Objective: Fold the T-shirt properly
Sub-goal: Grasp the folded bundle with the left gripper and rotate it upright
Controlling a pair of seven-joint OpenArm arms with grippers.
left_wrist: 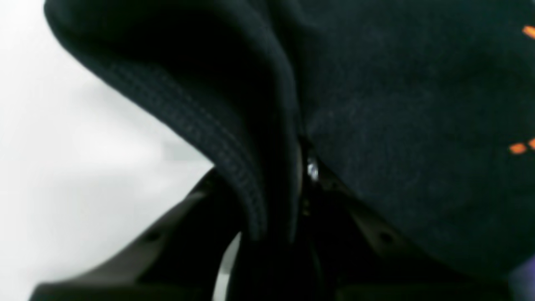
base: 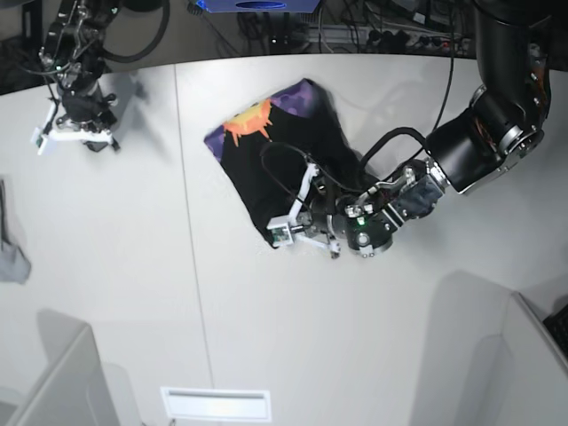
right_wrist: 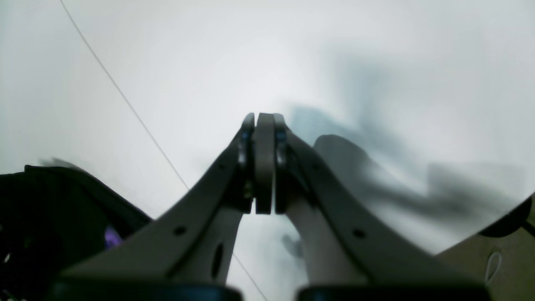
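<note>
1. A wide white table [base: 266, 337] fills most of the overhead view; its far edge curves, and a thin straight seam runs down it left of centre.
2. Beyond the far edge the room is dim, with a tangle of dark cables [base: 373, 31] and a blue object [base: 257, 5] at the top of the view.
3. The T-shirt [base: 284, 164], black, lies bunched in a compact folded shape on the table's upper middle, right of the seam. An orange sun-like print on purple shows at its far end.
4. The left gripper [base: 297, 222], on the right-hand arm in the overhead view, sits at the shirt's near edge. Its wrist camera shows black cloth with a stitched hem [left_wrist: 217, 146] pinched between its jaws, so it is grasping the T-shirt.
5. The right gripper [right_wrist: 264, 121] hangs over bare table at the far left, well apart from the shirt. Its jaws are clenched together with nothing between them.
6. A small grey cloth [base: 11, 262] lies at the table's left edge.
7. A pale slotted panel [base: 216, 404] sits at the near edge, with pale angled panels [base: 53, 382] at both near corners.
</note>
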